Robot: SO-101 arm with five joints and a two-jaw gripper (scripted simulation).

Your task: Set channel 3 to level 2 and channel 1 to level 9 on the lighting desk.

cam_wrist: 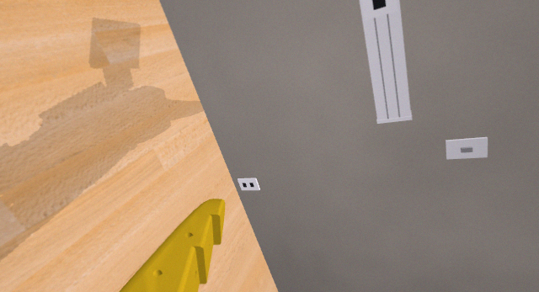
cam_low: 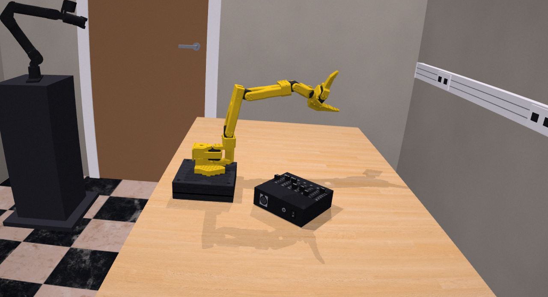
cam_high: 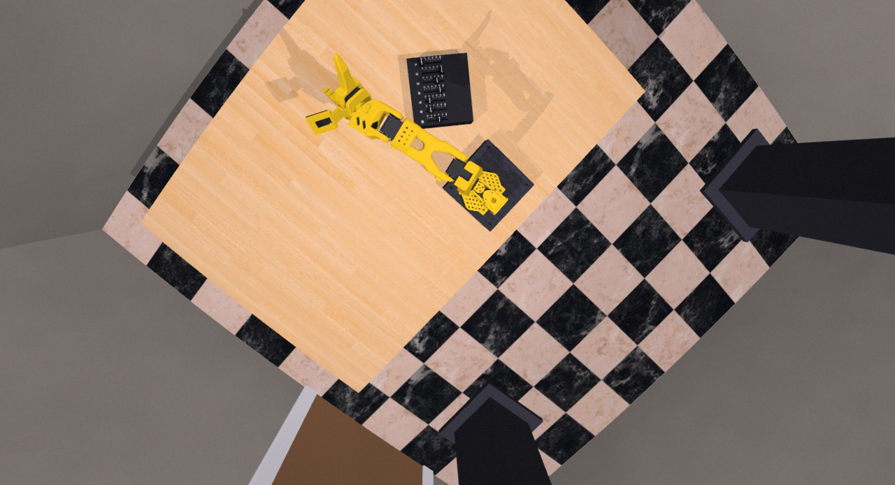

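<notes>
The lighting desk (cam_low: 293, 199) sits on the table (cam_low: 383, 238) just beside the arm's base (cam_low: 204, 180). The gripper (cam_low: 332, 93) hangs high above bare table to the side of the desk, jaws spread wide and holding nothing. Coming down that wide, it risks knocking neighbouring faders (cam_low: 302, 187) off their levels.

A light wooden surface (cam_low: 291, 253) is seen over a floor (cam_low: 46, 253) tiled in black and beige checks. A brown door (cam_low: 147, 84) with a grey lever handle (cam_low: 190, 46) is set in a white frame, and beside it a tall black pedestal (cam_low: 40, 146) is topped by a black jointed camera arm (cam_low: 26, 23). A white rail (cam_low: 478, 93) with small dark sockets is fixed along the grey wall (cam_low: 317, 46), where a white outlet plate (cam_wrist: 248, 183) and a white switch plate (cam_wrist: 466, 148) are also mounted.
</notes>
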